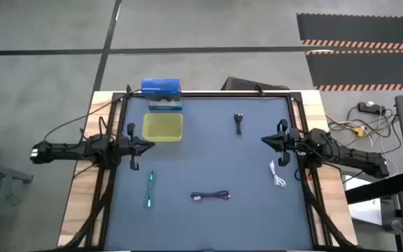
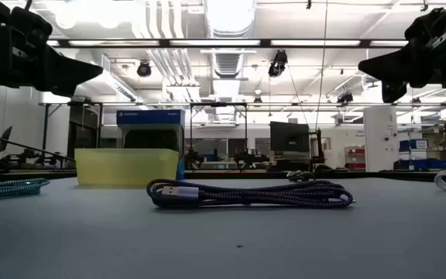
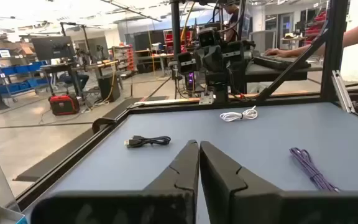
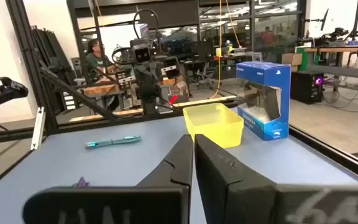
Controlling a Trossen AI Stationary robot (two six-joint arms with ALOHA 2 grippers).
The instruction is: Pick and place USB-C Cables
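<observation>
Four cables lie flat on the dark mat. The teal cable [image 1: 149,190] is near the left front, also in the right wrist view [image 4: 113,142]. The dark purple cable [image 1: 210,197] sits at the front middle [image 2: 248,194]. The black cable [image 1: 238,123] lies toward the far side [image 3: 147,141]. The white cable [image 1: 278,174] is near the right edge [image 3: 238,115]. My left gripper [image 1: 152,145] hovers shut at the left side, above the mat [image 3: 199,148]. My right gripper [image 1: 263,140] hovers shut at the right side [image 4: 193,142]. Neither touches a cable.
A yellow open bin [image 1: 163,127] stands at the far left of the mat, with a blue box [image 1: 161,95] just behind it. Black frame rails [image 1: 208,94] border the mat. A person [image 4: 95,59] sits beyond the table's left side, and a person's arm [image 3: 328,43] shows beyond the right.
</observation>
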